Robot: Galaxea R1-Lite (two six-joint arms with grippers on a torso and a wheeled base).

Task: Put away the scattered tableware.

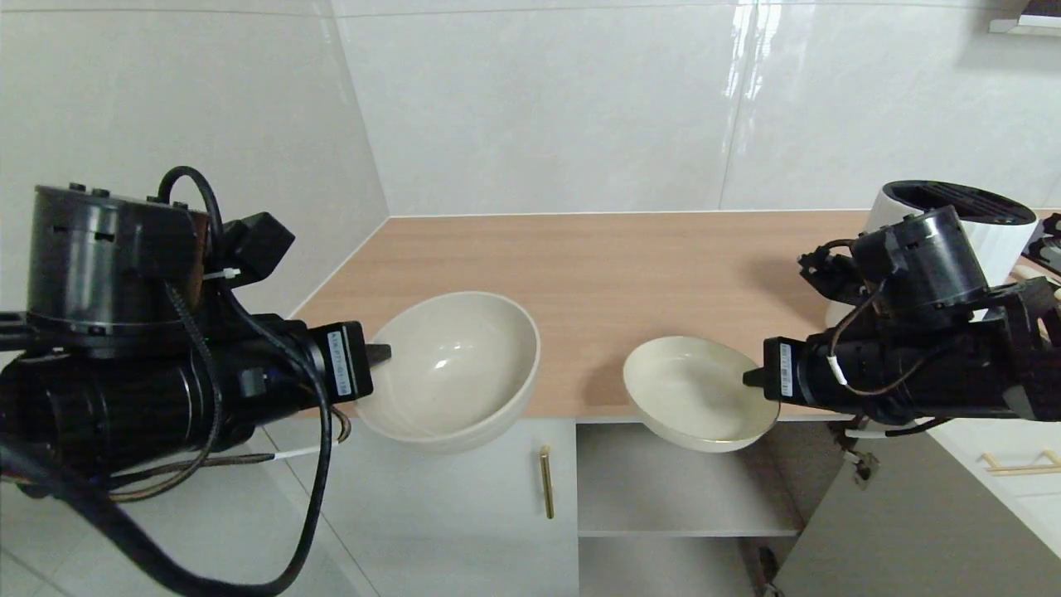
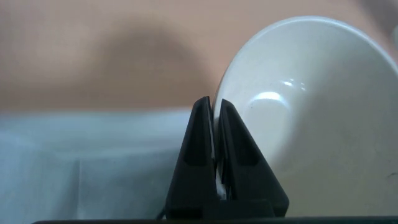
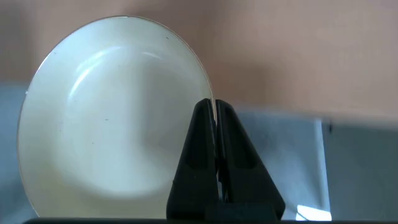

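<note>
Bowl (image 1: 452,365) pinched by left end effector (image 1: 383,355), shallow glossy dish (image 1: 692,390) by right end effector (image 1: 750,379).

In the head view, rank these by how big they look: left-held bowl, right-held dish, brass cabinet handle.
1. Bowl in the left gripper.
2. Shallow dish in the right gripper.
3. Cabinet handle.
Both dishes hang similarly near the camera, so the order looks reliable.

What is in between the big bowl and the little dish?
Nothing. In the head view, the gap between the big bowl and the little dish shows bare wooden counter, with a gold cabinet handle below.
</note>
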